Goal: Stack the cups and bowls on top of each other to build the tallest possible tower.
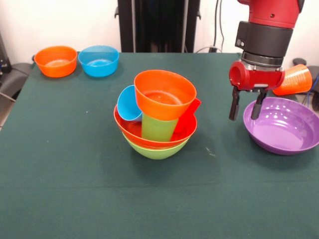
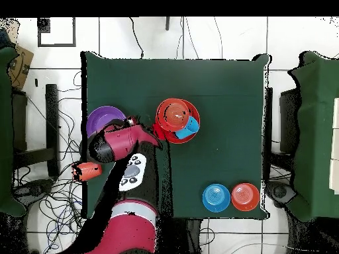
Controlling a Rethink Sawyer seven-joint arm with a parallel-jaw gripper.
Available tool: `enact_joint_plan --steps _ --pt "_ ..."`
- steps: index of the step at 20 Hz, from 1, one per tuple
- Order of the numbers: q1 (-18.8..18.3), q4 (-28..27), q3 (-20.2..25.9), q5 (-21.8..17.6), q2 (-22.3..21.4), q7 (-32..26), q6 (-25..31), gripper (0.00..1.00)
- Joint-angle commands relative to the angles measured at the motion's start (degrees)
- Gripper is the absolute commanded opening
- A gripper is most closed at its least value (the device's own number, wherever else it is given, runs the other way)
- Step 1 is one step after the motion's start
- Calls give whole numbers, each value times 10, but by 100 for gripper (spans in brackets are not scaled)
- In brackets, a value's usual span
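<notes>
The tower stands mid-table. Its base is a large lime green bowl with the large orange-red bowl nested in it. In that bowl stand the lime green cup, the tilted light blue cup and the tilted red cup. A small orange bowl rests on top. The tower also shows in the overhead view. The large purple bowl sits to the right. My gripper hangs open and empty over its left rim. The orange cup lies on its side behind the gripper.
A small orange bowl and a small blue bowl sit side by side at the far left corner in the front view. My red arm reaches over the table edge beside the purple bowl.
</notes>
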Motion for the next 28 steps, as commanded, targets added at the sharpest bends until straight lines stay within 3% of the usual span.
enact_joint_plan --steps 1,28 --pt "6 -28 26 22 21 100 -24 100" --pt "10 -27 38 37 63 119 -32 100"
